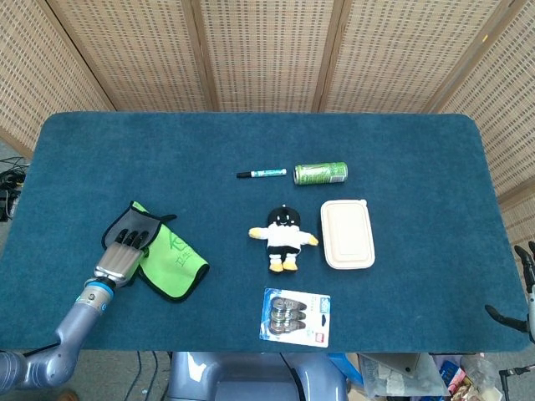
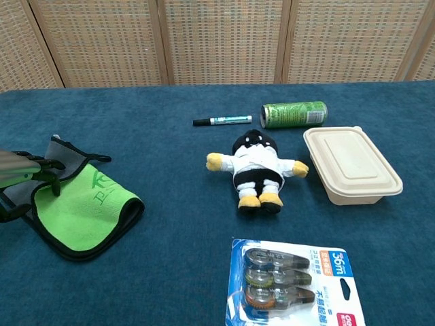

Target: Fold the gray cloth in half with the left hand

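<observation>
Gray fabric lies under the left hand [image 1: 122, 251] at the near left of the bench [image 1: 418, 150]. The hand rests on the cloth with its fingers [image 1: 129, 237] stretched forward and flat on the gray lower layer; whether any of them pinch an edge cannot be told from either view. In the chest view only the fingertips [image 2: 47, 178] show at the left edge, lying on the cloth.

The gray cloth [image 1: 171, 259] is doubled over: its green face shows across the right part, the gray lower layer lies bare at the left beneath the hand, and a dark rounded hem runs along the near right side. Judged from this, the fold in half looks mostly made. What seems left is to press the layers flat, line up the edges and lift the hand clear.

The right hand [image 1: 525, 294] is barely in view at the right edge of the head view, well apart from everything; it is open and empty.

Farther out, near the middle of the bench, lie a marker pen [image 1: 261, 174], a green can [image 1: 320, 173] on its side, a plush toy [image 1: 283, 237], a beige lidded food box [image 1: 347, 234] and a blister pack of correction tapes [image 1: 296, 317].
</observation>
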Available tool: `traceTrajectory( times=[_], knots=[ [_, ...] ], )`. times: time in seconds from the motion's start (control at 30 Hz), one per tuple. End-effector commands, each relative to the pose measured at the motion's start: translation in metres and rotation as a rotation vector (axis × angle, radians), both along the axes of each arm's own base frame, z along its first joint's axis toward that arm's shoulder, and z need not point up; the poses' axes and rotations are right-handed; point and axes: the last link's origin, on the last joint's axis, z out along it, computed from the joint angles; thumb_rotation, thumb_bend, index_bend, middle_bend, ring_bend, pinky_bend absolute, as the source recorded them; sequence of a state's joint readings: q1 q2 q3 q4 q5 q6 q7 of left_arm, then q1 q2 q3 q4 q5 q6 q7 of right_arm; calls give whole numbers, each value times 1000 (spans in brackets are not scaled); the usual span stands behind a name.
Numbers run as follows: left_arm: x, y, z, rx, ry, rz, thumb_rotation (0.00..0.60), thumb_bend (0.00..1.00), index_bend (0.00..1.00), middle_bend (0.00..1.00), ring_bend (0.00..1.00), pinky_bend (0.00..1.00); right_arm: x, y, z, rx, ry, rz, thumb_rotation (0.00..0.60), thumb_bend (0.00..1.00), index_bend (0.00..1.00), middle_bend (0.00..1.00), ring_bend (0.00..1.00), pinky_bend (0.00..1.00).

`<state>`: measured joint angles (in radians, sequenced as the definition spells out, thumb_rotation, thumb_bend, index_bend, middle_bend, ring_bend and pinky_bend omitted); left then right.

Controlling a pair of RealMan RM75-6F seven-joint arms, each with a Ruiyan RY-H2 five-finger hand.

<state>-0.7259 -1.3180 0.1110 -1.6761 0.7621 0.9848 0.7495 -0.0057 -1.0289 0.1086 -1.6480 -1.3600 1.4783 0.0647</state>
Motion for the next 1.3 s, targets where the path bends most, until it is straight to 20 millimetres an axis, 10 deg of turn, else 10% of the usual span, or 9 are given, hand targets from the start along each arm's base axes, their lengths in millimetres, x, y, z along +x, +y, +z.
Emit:
traceTrajectory(
  times=[0.03,0.37,0.7,0.93,1.3],
  knots=[
    [1,-1,4,8,-2,-5,600,402,0,0,0,0,0,0,0,0,0,1,600,0,0,0,0,0],
    [10,-3,31,52,-85,-21,600,336,0,0,0,0,1,1,1,-3,-3,3,600,0,0,0,0,0],
    [36,64,60,160,-165,-102,600,345,0,0,0,0,2,0,-2,10,3,5,600,0,0,0,0,0],
    [31,119,36,111,-133,-29,600,346,197,0,0,0,0,-2,-4,14,9,-9,600,0,0,0,0,0],
    [22,135,4,59,-96,40,600,346,331,0,0,0,-4,-5,-8,26,12,-27,600,0,0,0,0,0]
  ],
)
